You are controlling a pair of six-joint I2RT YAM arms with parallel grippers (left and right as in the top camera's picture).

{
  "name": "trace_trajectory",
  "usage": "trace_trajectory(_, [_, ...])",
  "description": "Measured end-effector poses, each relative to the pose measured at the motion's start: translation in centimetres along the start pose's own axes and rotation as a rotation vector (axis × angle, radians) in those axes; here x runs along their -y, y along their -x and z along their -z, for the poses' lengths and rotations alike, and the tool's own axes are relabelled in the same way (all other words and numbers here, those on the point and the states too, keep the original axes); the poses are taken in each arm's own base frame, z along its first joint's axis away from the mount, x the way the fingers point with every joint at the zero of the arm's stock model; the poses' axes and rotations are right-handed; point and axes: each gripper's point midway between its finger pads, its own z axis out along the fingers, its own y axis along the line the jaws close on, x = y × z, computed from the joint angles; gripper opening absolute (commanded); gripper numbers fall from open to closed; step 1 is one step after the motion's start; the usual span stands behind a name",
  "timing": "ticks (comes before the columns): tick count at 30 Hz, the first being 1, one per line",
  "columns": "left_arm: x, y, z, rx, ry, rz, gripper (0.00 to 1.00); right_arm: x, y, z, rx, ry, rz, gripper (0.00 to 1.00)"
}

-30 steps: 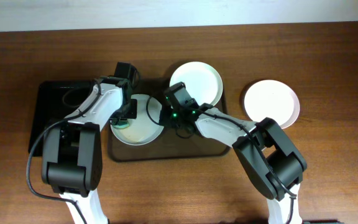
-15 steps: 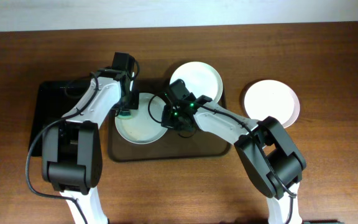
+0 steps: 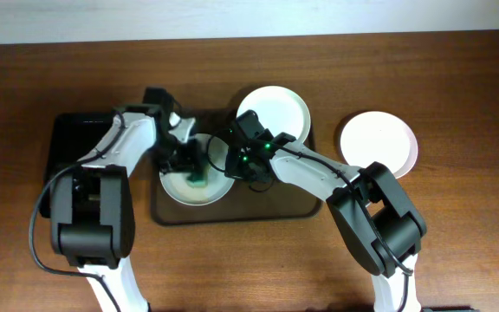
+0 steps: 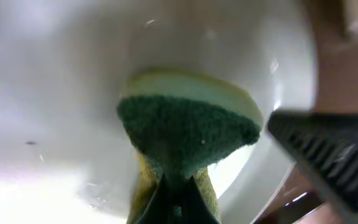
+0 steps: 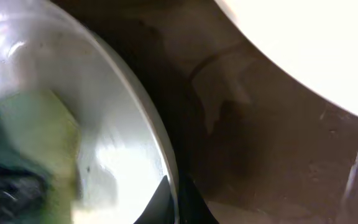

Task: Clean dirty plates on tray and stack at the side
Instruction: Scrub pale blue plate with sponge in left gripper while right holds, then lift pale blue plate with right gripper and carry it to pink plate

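Note:
A pale plate [image 3: 180, 185] lies at the left of the dark brown tray [image 3: 232, 214]. My left gripper [image 3: 189, 163] is shut on a green and yellow sponge [image 3: 198, 178] that presses on the plate's inside; in the left wrist view the sponge [image 4: 185, 134] fills the middle over the plate [image 4: 55, 93], with the gripper [image 4: 178, 202] below it. My right gripper [image 3: 230, 165] is shut on the plate's right rim, as seen in the right wrist view [image 5: 161, 155], where the gripper [image 5: 173, 199] straddles it. A white plate [image 3: 273, 113] lies at the tray's back. A third plate [image 3: 378, 143] lies on the table to the right.
A smaller glossy black tray [image 3: 63, 165] lies left of the brown tray, under my left arm. Both arms cross over the brown tray, the left over its left half and the right over its right half. The wooden table [image 3: 457, 225] stretches round the trays.
My left gripper has swung the sponge from the plate's far left edge down and right onto the plate's inside. My right gripper has kept its hold on the rim.

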Motion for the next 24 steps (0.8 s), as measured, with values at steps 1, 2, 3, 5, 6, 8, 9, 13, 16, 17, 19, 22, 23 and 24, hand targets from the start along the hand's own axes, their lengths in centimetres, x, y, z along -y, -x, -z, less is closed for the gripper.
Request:
trace_trajectory(1, [0.1, 1.0, 1.3, 0.019, -0.019, 0.011, 0.01, 0.0, 0.0, 0.0, -0.001, 0.001, 0.003, 0.04])
trace_trajectory(2, [0.5, 2.9, 3.7, 0.066, -0.032, 0.010, 0.01, 0.0, -0.1, 0.0, -0.008, 0.003, 0.007, 0.04])
trace_trajectory(3, [0.6, 4.0, 5.2, 0.097, -0.038, 0.010, 0.01, 0.1, -0.1, 0.1, -0.018, 0.004, 0.010, 0.04])
trace_trajectory(5, [0.5, 5.8, 7.5, 0.165, -0.041, 0.004, 0.01, 1.0, -0.1, 0.8, -0.067, -0.040, 0.019, 0.04])
trace_trajectory(6, [0.1, 6.4, 8.2, 0.188, -0.039, 0.009, 0.00, 1.8, -0.3, 1.4, -0.102, -0.084, 0.026, 0.04])
trace_trajectory(8, [-1.5, 6.5, 8.8, 0.201, -0.015, 0.039, 0.01, 3.0, -0.3, 3.1, -0.132, -0.195, 0.090, 0.04])
trace_trajectory(9, [-2.0, 6.4, 8.9, 0.203, -0.003, 0.046, 0.01, 3.3, -0.3, 3.6, -0.129, -0.239, 0.112, 0.04])
trace_trajectory(13, [-2.8, 6.4, 8.9, 0.202, 0.045, 0.051, 0.01, 4.3, -1.0, 6.5, -0.090, -0.415, 0.235, 0.04])
trace_trajectory(16, [-3.2, 6.3, 8.7, 0.196, 0.071, 0.054, 0.01, 5.6, -0.6, 9.0, -0.044, -0.525, 0.271, 0.04])
trace_trajectory(17, [-3.3, 6.0, 8.5, 0.189, 0.074, 0.056, 0.01, 5.8, -0.3, 9.6, -0.024, -0.549, 0.278, 0.04])
trace_trajectory(19, [-3.4, 5.8, 8.2, 0.178, 0.078, 0.059, 0.01, 5.9, 0.6, 11.9, 0.049, -0.603, 0.304, 0.04])
trace_trajectory(22, [-3.4, 5.8, 8.1, 0.179, 0.082, 0.056, 0.01, 4.7, 1.9, 15.6, 0.206, -0.667, 0.368, 0.04])
trace_trajectory(23, [-3.4, 5.8, 8.1, 0.180, 0.082, 0.055, 0.01, 3.9, 2.2, 17.1, 0.280, -0.701, 0.407, 0.04])
trace_trajectory(24, [-3.4, 5.8, 8.1, 0.179, 0.085, 0.054, 0.01, 3.2, 2.3, 18.0, 0.334, -0.731, 0.438, 0.04])
